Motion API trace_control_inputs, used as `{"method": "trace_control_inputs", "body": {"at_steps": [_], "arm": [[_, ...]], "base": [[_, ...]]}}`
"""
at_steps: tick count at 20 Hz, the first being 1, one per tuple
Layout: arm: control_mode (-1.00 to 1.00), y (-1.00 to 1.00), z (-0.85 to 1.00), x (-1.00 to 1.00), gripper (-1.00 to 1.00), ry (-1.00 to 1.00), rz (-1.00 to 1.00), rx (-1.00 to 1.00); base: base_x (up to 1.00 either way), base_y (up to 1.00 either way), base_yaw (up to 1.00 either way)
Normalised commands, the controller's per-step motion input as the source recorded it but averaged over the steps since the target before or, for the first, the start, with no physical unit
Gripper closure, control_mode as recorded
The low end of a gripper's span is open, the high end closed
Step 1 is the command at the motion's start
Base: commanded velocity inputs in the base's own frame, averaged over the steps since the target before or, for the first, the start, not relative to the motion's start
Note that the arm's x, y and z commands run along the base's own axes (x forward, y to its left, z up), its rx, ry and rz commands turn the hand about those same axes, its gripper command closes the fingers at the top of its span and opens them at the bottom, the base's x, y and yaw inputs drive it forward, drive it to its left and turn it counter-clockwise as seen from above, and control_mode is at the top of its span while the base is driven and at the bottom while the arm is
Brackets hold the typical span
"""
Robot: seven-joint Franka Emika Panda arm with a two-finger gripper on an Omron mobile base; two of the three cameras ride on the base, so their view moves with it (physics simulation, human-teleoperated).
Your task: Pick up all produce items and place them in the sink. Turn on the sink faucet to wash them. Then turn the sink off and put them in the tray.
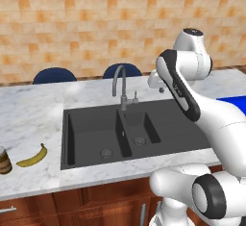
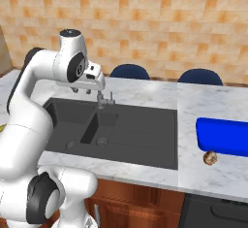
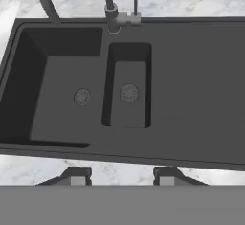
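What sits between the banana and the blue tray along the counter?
The sink with its faucet. In the left base view the banana lies on marble left of it; in the right base view the tray lies right of it.

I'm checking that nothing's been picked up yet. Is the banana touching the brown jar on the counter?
Apart. The left base view shows the banana lying right of the jar, with a strip of bare marble counter between them.

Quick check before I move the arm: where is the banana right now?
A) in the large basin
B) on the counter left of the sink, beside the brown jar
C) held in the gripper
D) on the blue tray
B: the banana lies on the marble counter left of the sink, beside the brown jar.
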Motion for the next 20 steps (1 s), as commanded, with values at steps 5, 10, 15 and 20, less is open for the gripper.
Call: {"method": "trace_control_inputs", "body": {"at_steps": [5,10,15,20], "arm": [[-1.00,0.07,-0.01,-0.11,-1.00,0.01,0.00,0.00],[-1.00,0.37,-0.20,-0.18,-1.00,0.04,0.00,0.00],[-1.00,0.54,-0.13,-0.40,-1.00,0.00,-0.01,0.00],[-1.00,0.67,-0.19,-0.40,-1.00,0.00,-0.04,0.00]], "base": [[0.00,0.00,0.00],[0.00,0.00,0.00],[0.00,0.00,0.00],[0.00,0.00,0.00]]}}
